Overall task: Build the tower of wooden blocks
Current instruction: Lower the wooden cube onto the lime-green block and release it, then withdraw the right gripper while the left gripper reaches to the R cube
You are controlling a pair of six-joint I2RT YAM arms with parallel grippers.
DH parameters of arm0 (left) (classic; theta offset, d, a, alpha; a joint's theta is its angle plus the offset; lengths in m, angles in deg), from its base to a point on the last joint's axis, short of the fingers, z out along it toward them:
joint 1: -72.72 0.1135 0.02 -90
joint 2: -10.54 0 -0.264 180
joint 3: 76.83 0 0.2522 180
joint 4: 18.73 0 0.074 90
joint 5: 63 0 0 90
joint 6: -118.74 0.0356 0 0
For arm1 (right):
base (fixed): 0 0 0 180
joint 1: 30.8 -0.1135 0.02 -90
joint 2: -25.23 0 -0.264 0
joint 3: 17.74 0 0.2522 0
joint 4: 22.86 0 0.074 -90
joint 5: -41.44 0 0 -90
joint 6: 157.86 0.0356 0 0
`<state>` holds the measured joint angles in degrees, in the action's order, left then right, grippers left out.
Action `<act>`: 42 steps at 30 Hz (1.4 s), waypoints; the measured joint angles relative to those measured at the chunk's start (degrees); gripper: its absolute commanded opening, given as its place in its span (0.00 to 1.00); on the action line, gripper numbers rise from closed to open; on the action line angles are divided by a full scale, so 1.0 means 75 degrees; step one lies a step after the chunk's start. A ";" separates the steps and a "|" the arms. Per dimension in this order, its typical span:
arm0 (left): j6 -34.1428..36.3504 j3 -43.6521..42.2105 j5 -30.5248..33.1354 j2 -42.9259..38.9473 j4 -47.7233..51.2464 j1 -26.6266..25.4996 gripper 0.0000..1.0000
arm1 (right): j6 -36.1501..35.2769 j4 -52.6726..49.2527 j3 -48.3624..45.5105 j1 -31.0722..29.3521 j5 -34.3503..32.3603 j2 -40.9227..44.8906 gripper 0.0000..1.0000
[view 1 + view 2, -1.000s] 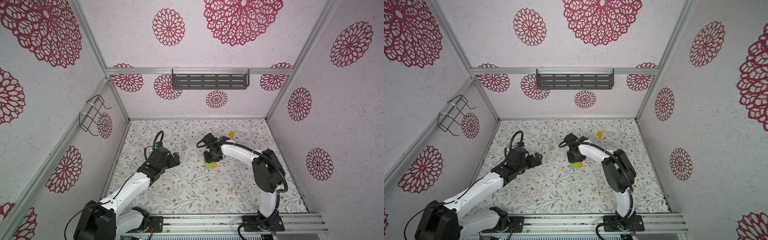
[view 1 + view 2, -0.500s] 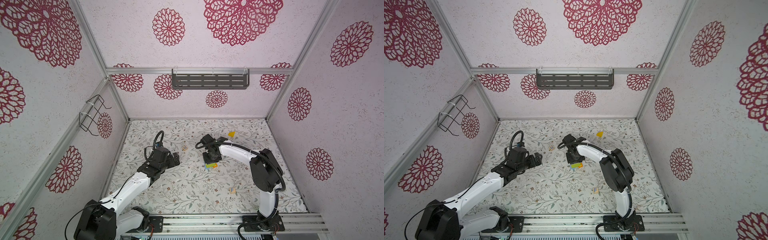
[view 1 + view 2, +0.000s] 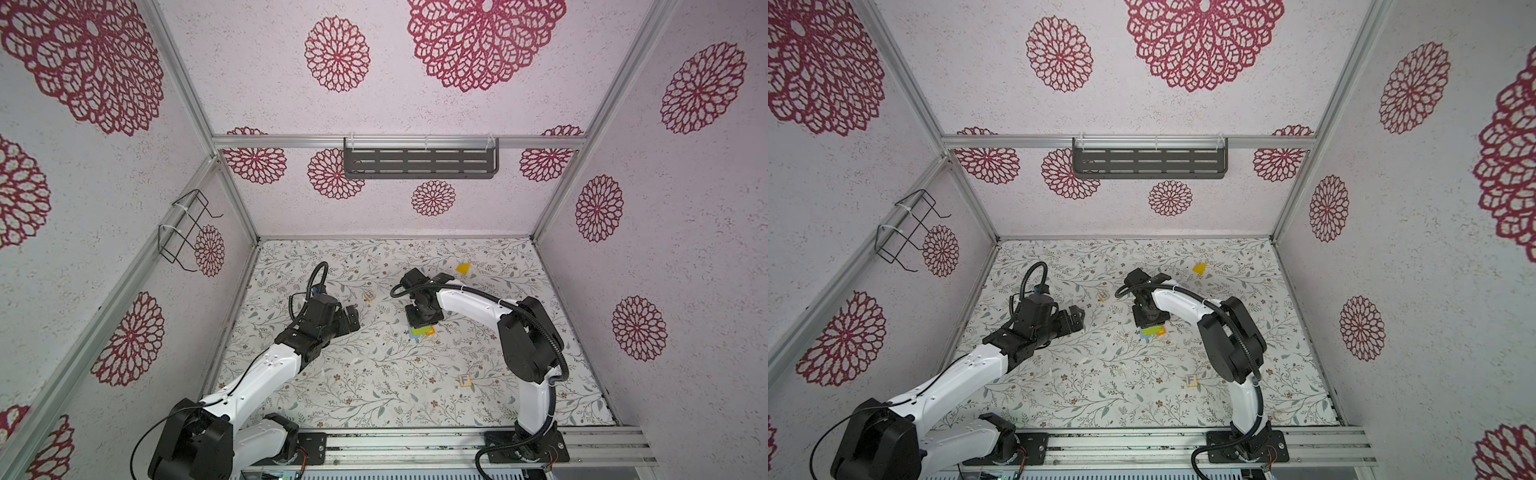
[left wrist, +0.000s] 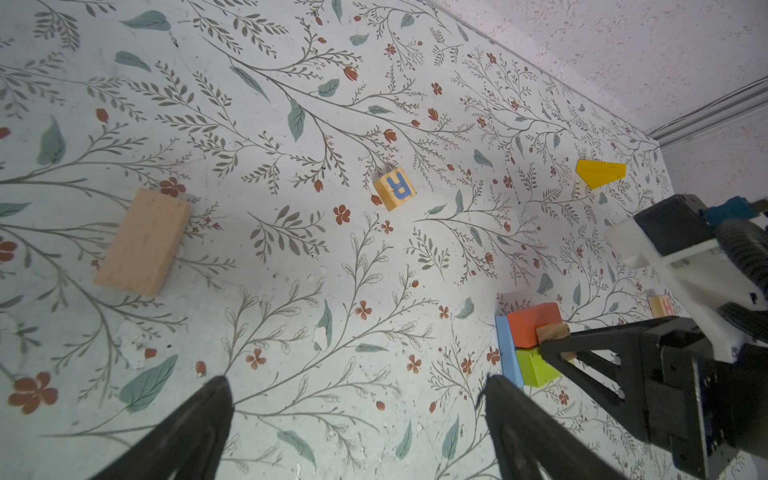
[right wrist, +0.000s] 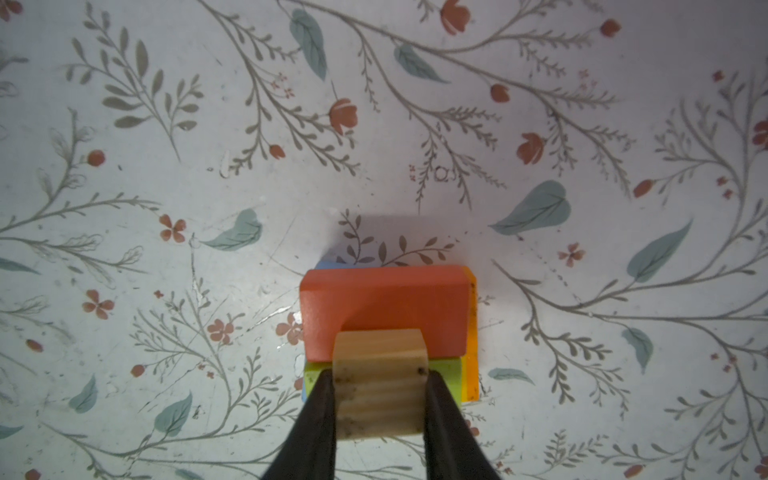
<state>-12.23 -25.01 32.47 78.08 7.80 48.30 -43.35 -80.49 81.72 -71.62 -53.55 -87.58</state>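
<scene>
The left gripper [image 4: 353, 390] is seen with its fingers spread wide and nothing between them, so that side is basically parked. Out ahead of its fingertips, well apart from them, a long plain wooden block [image 4: 143, 243] is left lying flat on the flowery table [image 4: 291, 270]. Further ahead of the gap between the fingers, a cube with a blue R [image 4: 395, 189] is sat on its own. Far beyond that, a yellow wedge [image 4: 600, 172] is found close to the back wall. None of them is touched by anything.

Then the tower [image 3: 422, 331]. A base is already laid: a flat blue piece [image 4: 508, 353] at the bottom, an orange slab [image 5: 471, 332] beside it, and a red block [image 5: 382, 307] and a lime-green block [image 5: 451, 370] set side by side on top. The right gripper [image 5: 379, 376] is clamped on a small tan block [image 5: 378, 349], which is pinched between the fingertips right over the seam where red meets green. Whether it's actually seated on them or held just above can't be told.

Well away from those fingers, an H cube [image 4: 663, 305] and an F cube [image 3: 464, 380] are left loose too.

So, as judged from this, the lower layers are done and the tan block is placed or nearly placed but not let go. What's left is the release plus whatever gets capped on top, probably the yellow wedge.
</scene>
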 measured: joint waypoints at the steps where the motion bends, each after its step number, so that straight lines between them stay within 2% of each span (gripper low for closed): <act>1: 0.0000 0.0000 0.0000 0.0000 0.0000 0.0000 0.97 | -0.0003 0.0000 0.0000 0.0000 -0.0009 -0.0003 0.31; 9: 0.0000 -0.0012 0.0003 0.0000 0.0000 0.0000 0.97 | -0.0085 0.0000 0.0000 0.0000 -0.0102 -0.0026 0.43; 14: 0.0012 -0.0041 -0.0003 -0.0003 0.0000 0.0000 0.97 | -0.0146 -0.0009 0.0000 -0.0009 -0.0105 -0.0052 0.55; 21: 0.0105 0.0061 0.0119 -0.0017 0.0364 0.0000 0.97 | -0.0207 -0.0006 0.0000 -0.0020 -0.0111 -0.0009 0.60; 24: 0.0254 0.0286 0.0087 0.0023 0.0600 0.0000 0.98 | -0.0268 0.0064 -0.0052 -0.0020 -0.0149 0.0239 0.67; 27: 0.0393 0.0772 -0.0009 0.0373 0.0868 0.0000 1.00 | -0.0385 0.0344 -0.0417 -0.0020 -0.0219 0.0906 0.74; 31: 0.0475 0.1224 -0.0213 0.0973 0.0953 0.0000 0.94 | -0.0618 0.0979 -0.1352 0.0020 -0.0309 0.2273 0.80; 35: 0.0702 0.1711 -0.0300 0.1684 0.1212 0.0000 0.95 | -0.0813 0.1862 -0.2521 0.0216 -0.0198 0.3620 0.83; 42: 0.1008 0.2929 -0.0277 0.3168 0.1600 0.0003 0.97 | -0.0848 0.3518 -0.4765 0.1332 0.0627 0.5304 0.88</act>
<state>-4.67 -3.04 30.39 101.84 19.80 48.32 -49.71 -54.11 45.98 -61.63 -48.85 -47.80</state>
